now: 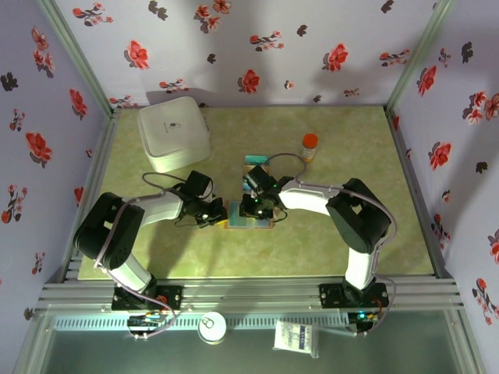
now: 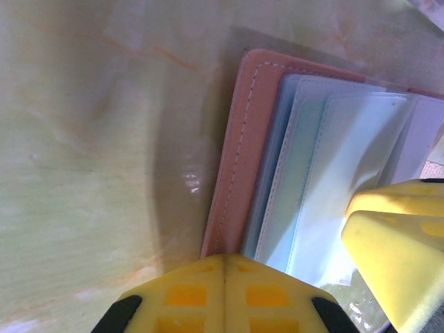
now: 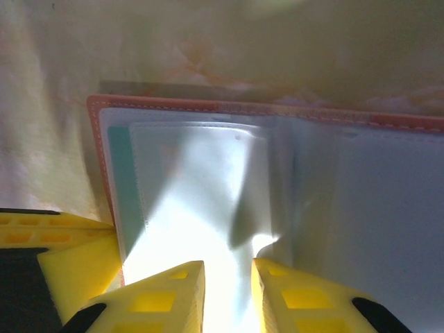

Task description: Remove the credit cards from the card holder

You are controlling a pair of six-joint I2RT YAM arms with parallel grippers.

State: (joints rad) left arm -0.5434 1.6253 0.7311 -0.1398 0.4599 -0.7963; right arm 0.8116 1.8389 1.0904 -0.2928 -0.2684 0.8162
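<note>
The tan card holder point(image 1: 261, 224) lies open on the table between both grippers. Its stitched tan edge point(image 2: 236, 159) and clear blue-grey pockets point(image 3: 201, 187) face up. A teal credit card point(image 3: 119, 182) sits inside the leftmost pocket. My left gripper point(image 2: 225, 267) is shut, its tips pressing down on the holder's tan edge. My right gripper point(image 3: 227, 277) hovers low over the pockets, jaws a narrow gap apart with the clear sleeve showing between them. Another teal card point(image 1: 256, 160) lies on the table just beyond the holder.
A big white square container point(image 1: 173, 132) stands at the back left. A small orange-capped bottle point(image 1: 310, 146) stands behind the right arm, next to the loose card. Floral walls close in the table on three sides.
</note>
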